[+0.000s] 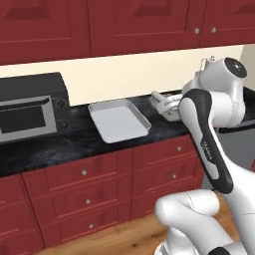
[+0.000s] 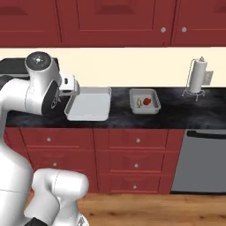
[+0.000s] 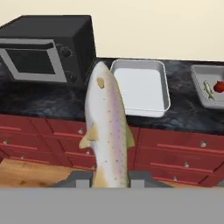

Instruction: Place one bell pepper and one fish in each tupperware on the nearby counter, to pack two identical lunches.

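Fish (image 3: 107, 131) nearest the lens stands tail-down, clamped in the gripper (image 3: 109, 180), above the cabinet fronts before the counter (image 3: 39, 103). Tray 1 (image 3: 162, 94) lies bare beside the toaster oven (image 3: 48, 48). Tray 2 (image 3: 197, 83) holds 1 pepper (image 3: 219, 86) and 1 small fish (image 3: 208, 90).

Two fish: one large (image 3: 107, 127) rising straight up from between the fingers (image 3: 80, 178), one small (image 3: 208, 89) far off to their right. Two grey tupperware trays, one (image 3: 140, 87) just beyond the fingers, one (image 3: 202, 97) further right. One red bell pepper (image 3: 219, 86). One black toaster oven (image 3: 48, 48). One paper-towel holder (image 2: 197, 77).
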Motion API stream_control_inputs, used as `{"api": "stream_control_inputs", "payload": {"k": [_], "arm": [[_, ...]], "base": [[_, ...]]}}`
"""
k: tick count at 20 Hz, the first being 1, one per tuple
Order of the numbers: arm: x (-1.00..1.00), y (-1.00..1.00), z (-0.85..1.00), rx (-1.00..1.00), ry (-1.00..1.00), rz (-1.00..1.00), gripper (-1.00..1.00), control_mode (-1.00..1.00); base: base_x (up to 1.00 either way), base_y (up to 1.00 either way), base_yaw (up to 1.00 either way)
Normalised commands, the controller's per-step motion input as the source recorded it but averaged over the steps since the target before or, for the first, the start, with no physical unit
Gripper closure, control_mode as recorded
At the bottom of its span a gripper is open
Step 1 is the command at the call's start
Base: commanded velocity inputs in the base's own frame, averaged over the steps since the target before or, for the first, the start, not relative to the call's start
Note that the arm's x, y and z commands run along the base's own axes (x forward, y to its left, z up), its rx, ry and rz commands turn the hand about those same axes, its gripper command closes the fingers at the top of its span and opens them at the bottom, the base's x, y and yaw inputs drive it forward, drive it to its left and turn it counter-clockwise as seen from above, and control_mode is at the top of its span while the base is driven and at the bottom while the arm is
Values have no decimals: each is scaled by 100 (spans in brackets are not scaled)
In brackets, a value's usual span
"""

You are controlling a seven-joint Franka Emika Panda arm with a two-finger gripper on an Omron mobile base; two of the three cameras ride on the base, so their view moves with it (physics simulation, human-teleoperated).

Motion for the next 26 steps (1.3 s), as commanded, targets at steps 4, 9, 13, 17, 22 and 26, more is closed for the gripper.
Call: {"api": "stream_control_inputs", "payload": {"k": [4,9,13,17,22,26], "arm": [[0,0,0,0,0,0,100,100],[0,0,0,0,0,0,100,100],[-2,0,-25,-1,5,0,100,-100],[2,-6,-100,-5,22,0,100,-100],[56,-4,-100,-1,23,0,100,-100],[59,0,-97,0,12,0,100,-100]], "base": [[100,22,0],[89,26,2],[9,2,1],[0,0,0],[0,0,0],[0,0,0]]}}
